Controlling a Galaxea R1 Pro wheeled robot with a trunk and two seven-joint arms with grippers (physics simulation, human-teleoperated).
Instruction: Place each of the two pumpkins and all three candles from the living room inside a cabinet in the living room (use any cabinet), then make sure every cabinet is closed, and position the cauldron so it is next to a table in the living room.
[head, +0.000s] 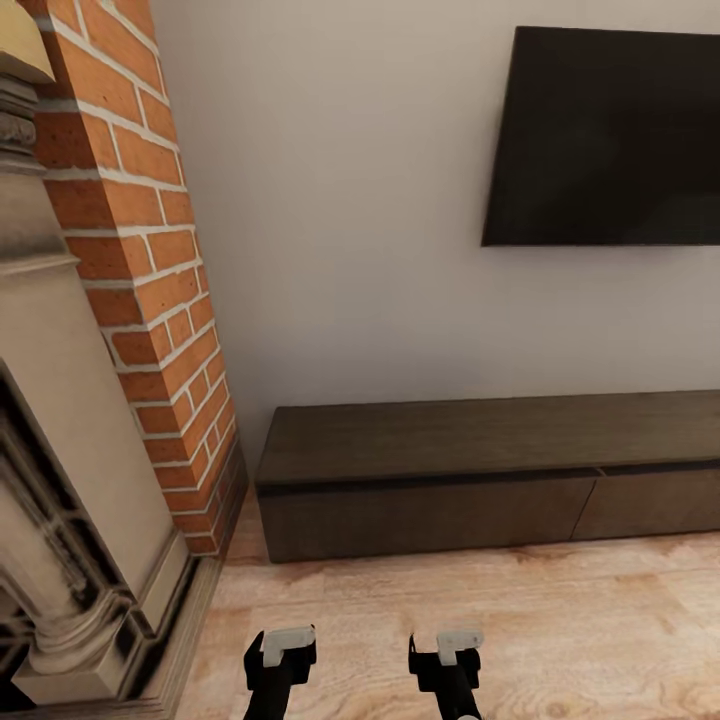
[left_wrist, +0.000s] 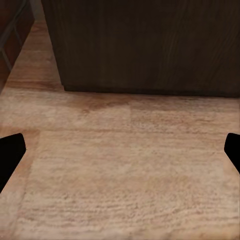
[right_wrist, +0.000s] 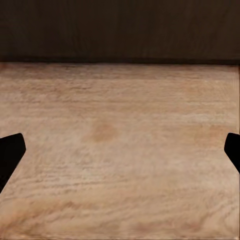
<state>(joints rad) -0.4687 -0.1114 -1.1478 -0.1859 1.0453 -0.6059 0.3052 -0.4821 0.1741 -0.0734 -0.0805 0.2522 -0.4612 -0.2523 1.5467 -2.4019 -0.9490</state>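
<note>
The long low dark-brown cabinet (head: 480, 480) stands against the white wall ahead, and both of its visible drawer fronts are flush and closed. Its dark front also shows across the floor in the left wrist view (left_wrist: 150, 45) and the right wrist view (right_wrist: 120, 30). My left gripper (left_wrist: 120, 155) hangs open over bare plank floor, its black fingertips (left_wrist: 10, 155) wide apart with nothing between them. My right gripper (right_wrist: 120, 155) is open the same way. Both arms sit low in the head view, left (head: 283, 650) and right (head: 450, 650). The pumpkins, candles, cauldron and table are out of view.
A brick fireplace column (head: 150, 300) with a carved stone surround (head: 60, 450) stands close on my left, reaching down to the floor. A black TV (head: 610, 135) hangs on the wall above the cabinet. Light wood floor (head: 500, 620) lies between me and the cabinet.
</note>
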